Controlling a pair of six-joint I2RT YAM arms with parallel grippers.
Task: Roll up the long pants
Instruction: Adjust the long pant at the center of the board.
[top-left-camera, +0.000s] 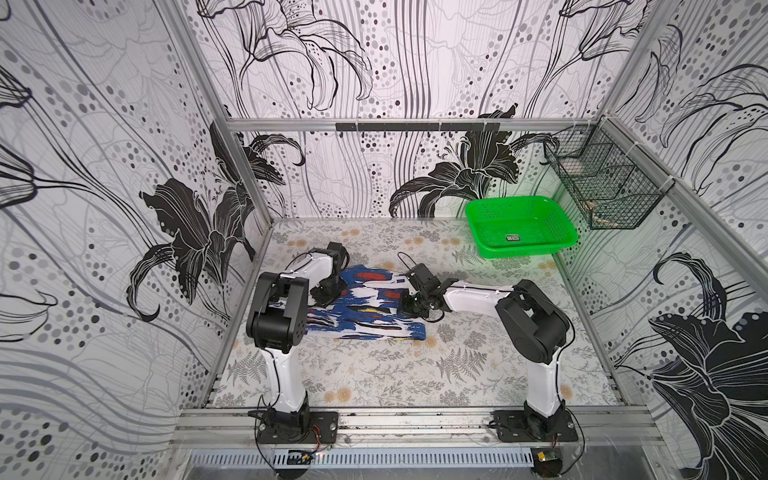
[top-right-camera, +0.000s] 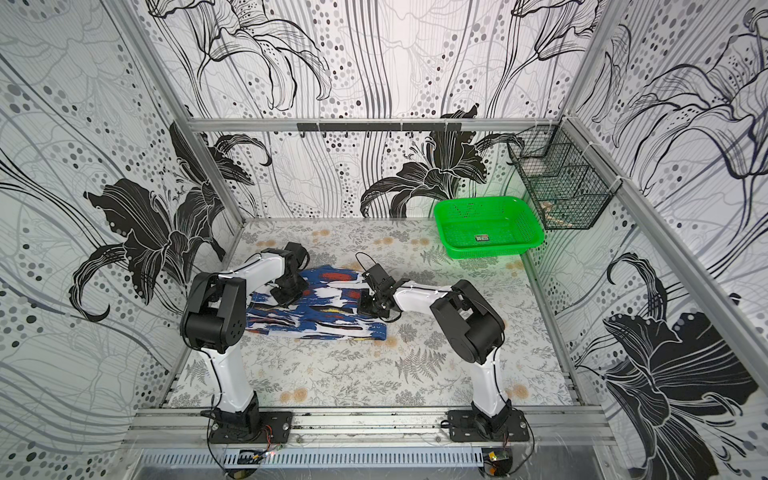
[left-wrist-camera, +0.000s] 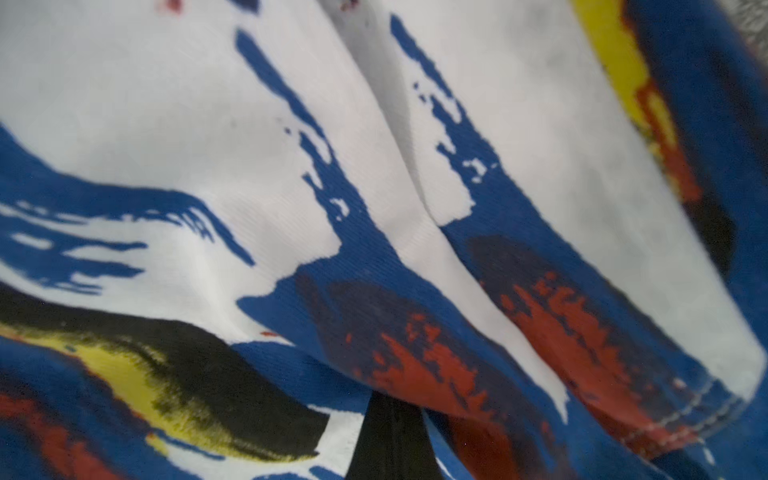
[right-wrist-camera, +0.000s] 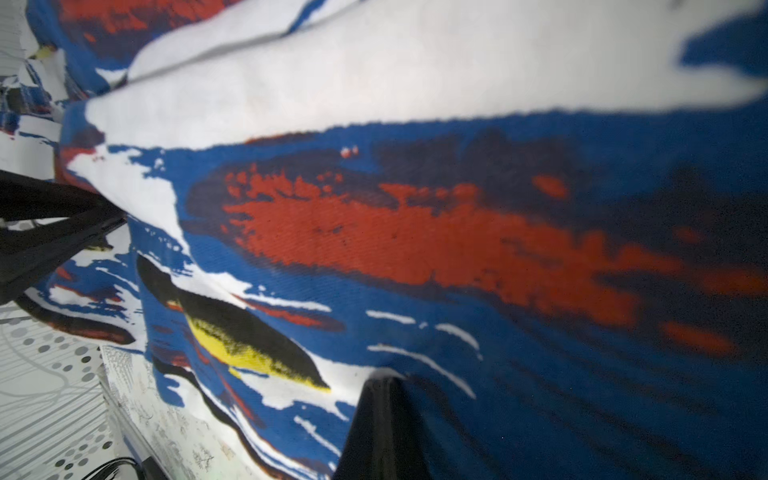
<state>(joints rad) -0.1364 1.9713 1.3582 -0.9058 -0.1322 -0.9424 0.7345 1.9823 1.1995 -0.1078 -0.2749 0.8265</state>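
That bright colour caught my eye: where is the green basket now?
In both top views the green basket sits in the far right corner of the table, below the wire rack on the right wall.

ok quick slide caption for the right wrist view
Close-up: right pincer shut on the long pants, printed fabric filling most of the frame.

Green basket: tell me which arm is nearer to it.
Right. The right arm holds the long pants' end nearer the green basket; the left arm is at their far end.
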